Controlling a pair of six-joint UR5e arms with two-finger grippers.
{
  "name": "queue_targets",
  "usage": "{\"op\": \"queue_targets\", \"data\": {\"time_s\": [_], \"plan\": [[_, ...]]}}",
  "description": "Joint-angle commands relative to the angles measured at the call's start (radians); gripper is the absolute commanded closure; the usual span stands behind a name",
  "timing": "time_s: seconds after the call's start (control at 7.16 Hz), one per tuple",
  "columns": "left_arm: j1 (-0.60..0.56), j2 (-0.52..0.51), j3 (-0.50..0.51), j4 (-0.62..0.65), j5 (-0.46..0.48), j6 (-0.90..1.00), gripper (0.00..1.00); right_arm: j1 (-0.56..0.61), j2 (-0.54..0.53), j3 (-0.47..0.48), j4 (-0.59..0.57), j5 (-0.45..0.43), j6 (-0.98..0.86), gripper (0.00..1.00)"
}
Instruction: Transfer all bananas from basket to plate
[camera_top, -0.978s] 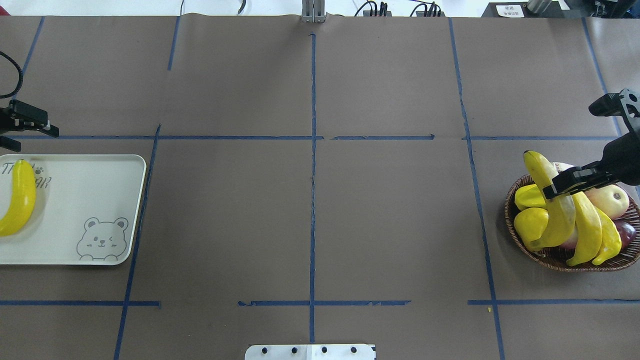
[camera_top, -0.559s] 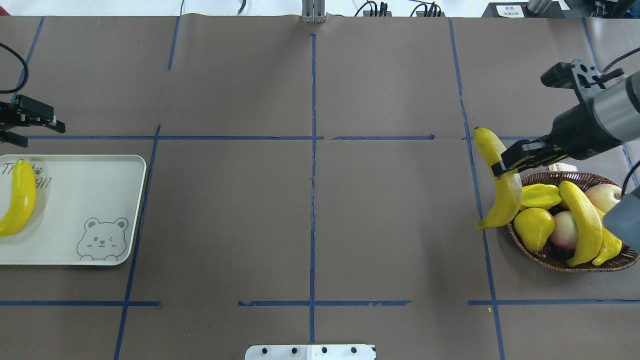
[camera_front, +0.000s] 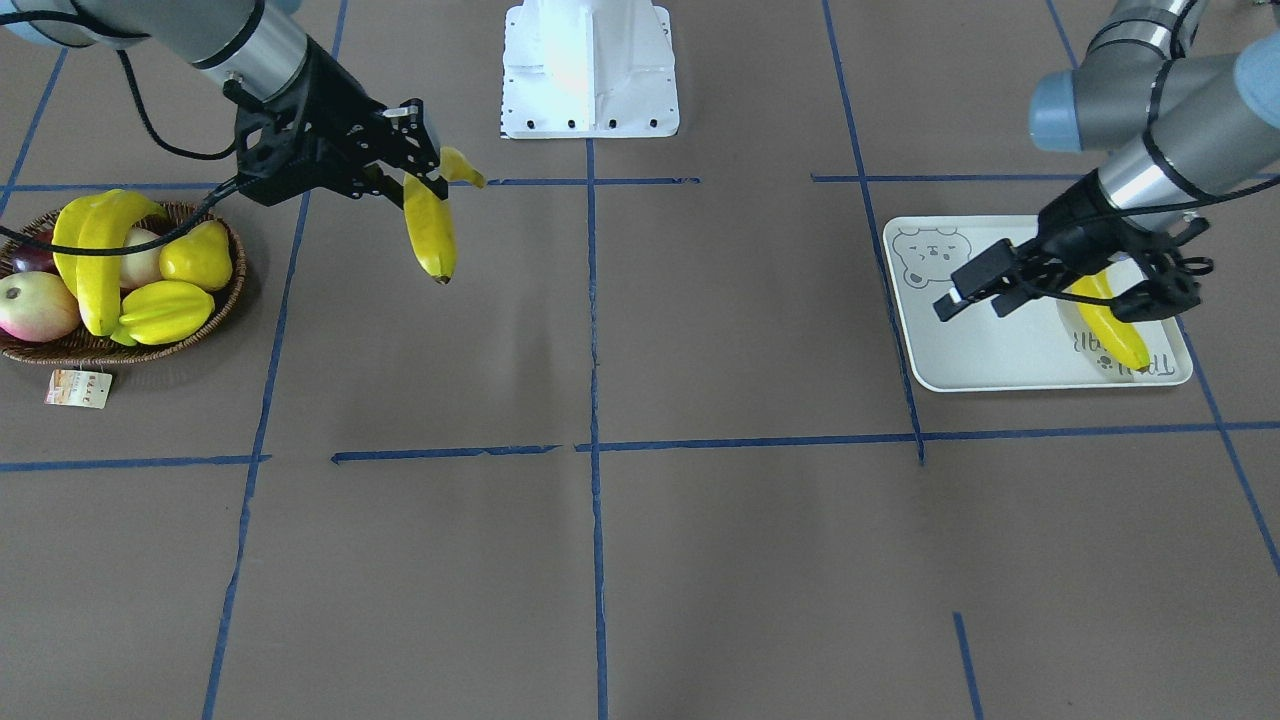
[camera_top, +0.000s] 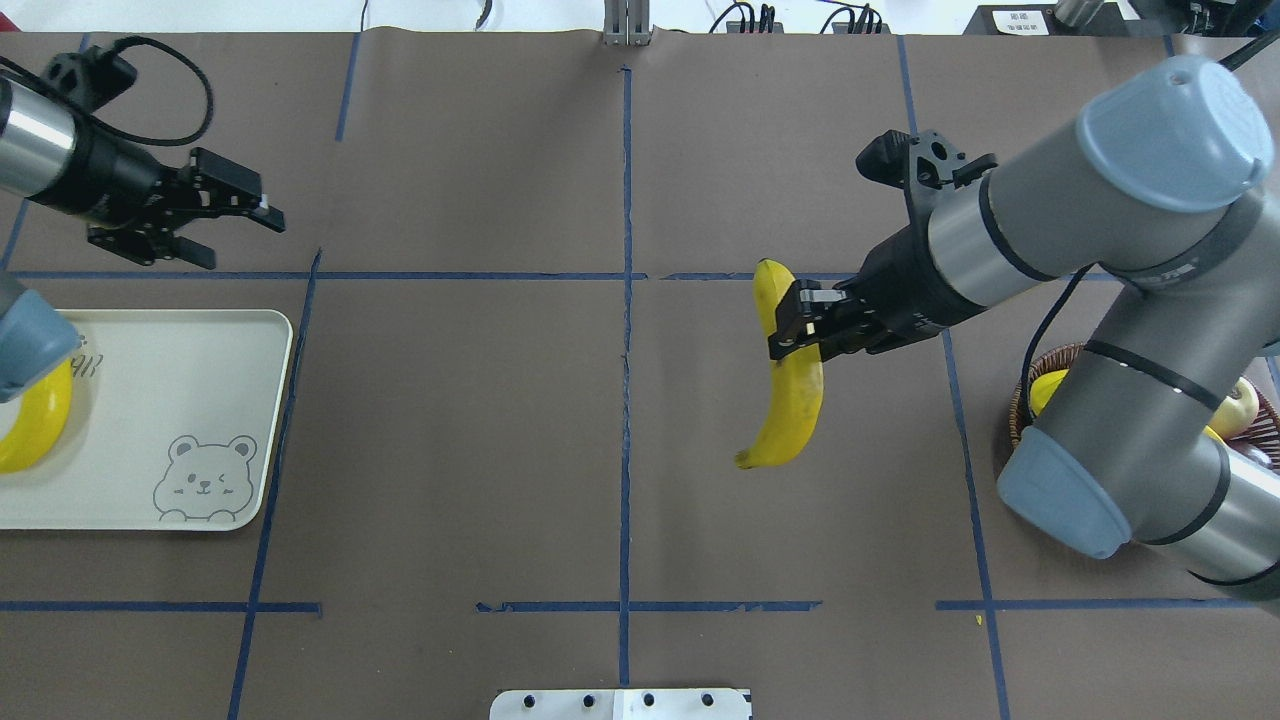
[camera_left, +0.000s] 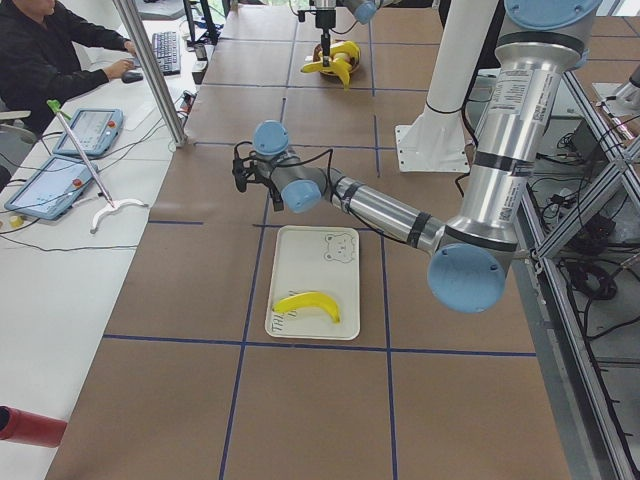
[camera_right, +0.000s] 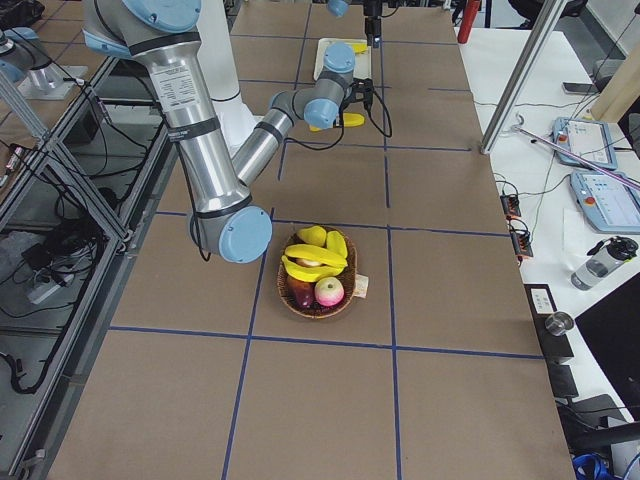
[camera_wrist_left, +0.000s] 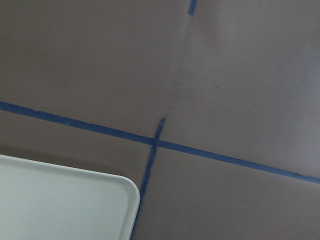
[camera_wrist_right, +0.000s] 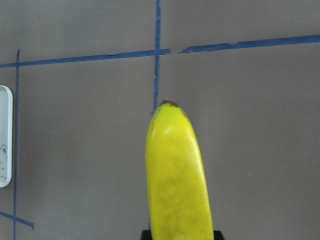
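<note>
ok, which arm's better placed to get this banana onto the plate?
Left, probably via handover: the left gripper is open, empty and near the plate. The right gripper holds the banana mid-table, well short of it.

One banana (camera_top: 790, 400) hangs in the air between basket (camera_front: 100, 350) and plate (camera_top: 180, 380) (bear print), tip down. Another banana (camera_front: 1110, 325) lies on the plate, and seemingly two bananas (camera_front: 95, 240) lie in the basket.

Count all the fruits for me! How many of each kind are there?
Bananas: 4
Yellow pear: 1
Starfruit: 1
Pink-and-pale round fruits: 2
Dark purple fruit: 1
Total: 9
</note>
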Motion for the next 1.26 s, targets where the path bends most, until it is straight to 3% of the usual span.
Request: {"op": "queue_targets", "data": {"time_s": [0.0,0.14,0.42,1.12], "plan": [[0.064,-0.107,0.008,-0.193,0.005,-0.308,0.0,-0.075,0.081,0.001,0.002,-0.098,0.102,0.97],[0.097,-0.125,0.008,-0.266,0.016,-0.402,0.0,-0.095,0.101,0.001,0.002,-0.124,0.121,0.97],[0.203,-0.208,-0.002,-0.283,0.099,-0.502,0.01,-0.135,0.125,0.001,0.002,-0.161,0.124,0.97],[0.372,-0.3,-0.005,-0.283,0.263,-0.53,0.03,-0.171,0.171,0.0,0.003,-0.164,0.124,0.97]]}}
